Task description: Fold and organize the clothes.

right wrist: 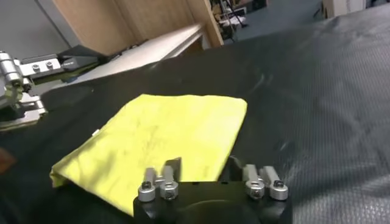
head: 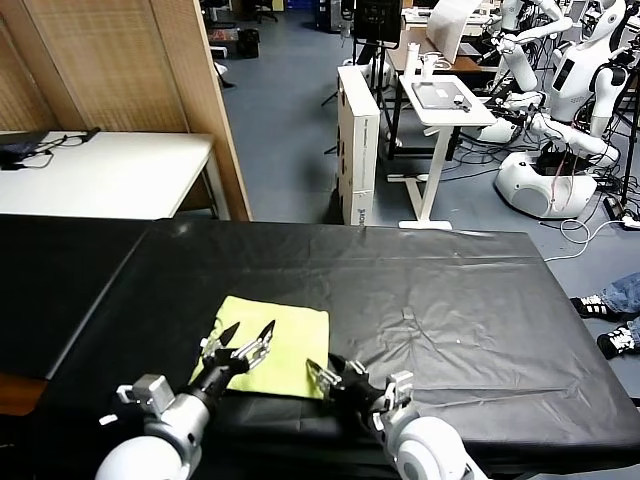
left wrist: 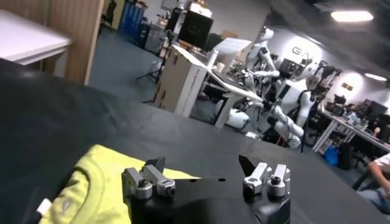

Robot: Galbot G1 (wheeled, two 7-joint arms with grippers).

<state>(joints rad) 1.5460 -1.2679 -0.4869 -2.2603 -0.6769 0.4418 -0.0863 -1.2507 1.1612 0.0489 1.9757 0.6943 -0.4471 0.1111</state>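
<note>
The lime yellow-green T-shirt [head: 272, 345] lies folded into a flat rectangle on the black table cover [head: 440, 290], near the front edge. It also shows in the right wrist view [right wrist: 164, 143] and in the left wrist view [left wrist: 91, 182], where its collar faces the camera. My left gripper [head: 245, 342] is open and empty, hovering over the shirt's front left part. My right gripper [head: 325, 372] is open and empty, at the shirt's front right corner. In the wrist views the left gripper [left wrist: 204, 164] and right gripper [right wrist: 204, 164] both show spread fingers.
A white table [head: 100, 170] and a wooden partition [head: 130, 70] stand behind at the left. A white cabinet [head: 358, 140], a small desk [head: 440, 100] and other robots [head: 560, 110] stand beyond the table. A person's feet [head: 610, 310] are at the right.
</note>
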